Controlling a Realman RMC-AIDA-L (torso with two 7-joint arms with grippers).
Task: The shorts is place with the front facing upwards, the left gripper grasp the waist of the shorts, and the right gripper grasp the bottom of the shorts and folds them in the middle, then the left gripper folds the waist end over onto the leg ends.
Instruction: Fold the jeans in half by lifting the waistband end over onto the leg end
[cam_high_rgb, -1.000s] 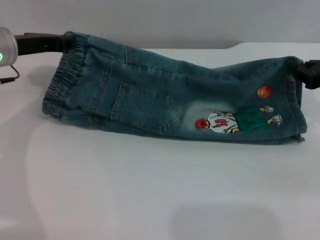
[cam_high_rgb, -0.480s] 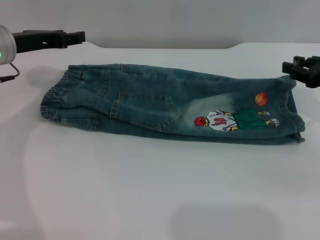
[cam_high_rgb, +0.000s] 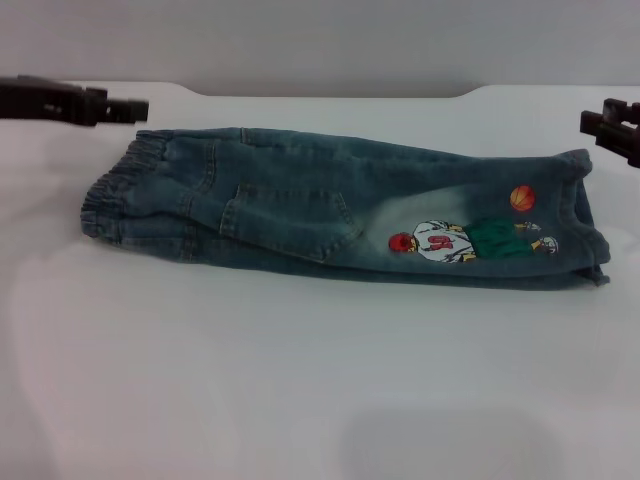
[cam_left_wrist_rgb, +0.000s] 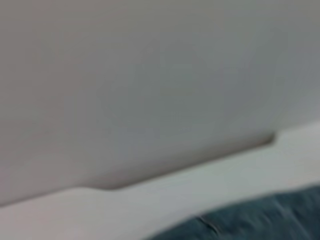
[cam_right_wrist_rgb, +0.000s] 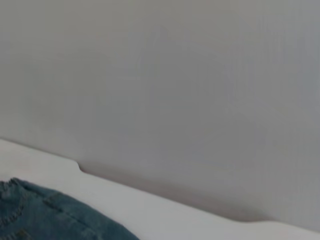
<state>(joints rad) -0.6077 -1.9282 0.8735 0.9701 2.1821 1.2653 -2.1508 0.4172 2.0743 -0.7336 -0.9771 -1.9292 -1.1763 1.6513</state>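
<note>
On the white table (cam_high_rgb: 300, 380) the shorts (cam_high_rgb: 330, 210) lie flat, folded lengthwise, pocket and cartoon print facing up. The waist of the shorts (cam_high_rgb: 120, 190) is toward the left, the bottom of the shorts (cam_high_rgb: 585, 215) toward the right. The left tool (cam_high_rgb: 125, 106) hovers just beyond the waist, empty; its fingers are parted. The right tool (cam_high_rgb: 605, 128) hangs near the hems, partly open.
</note>
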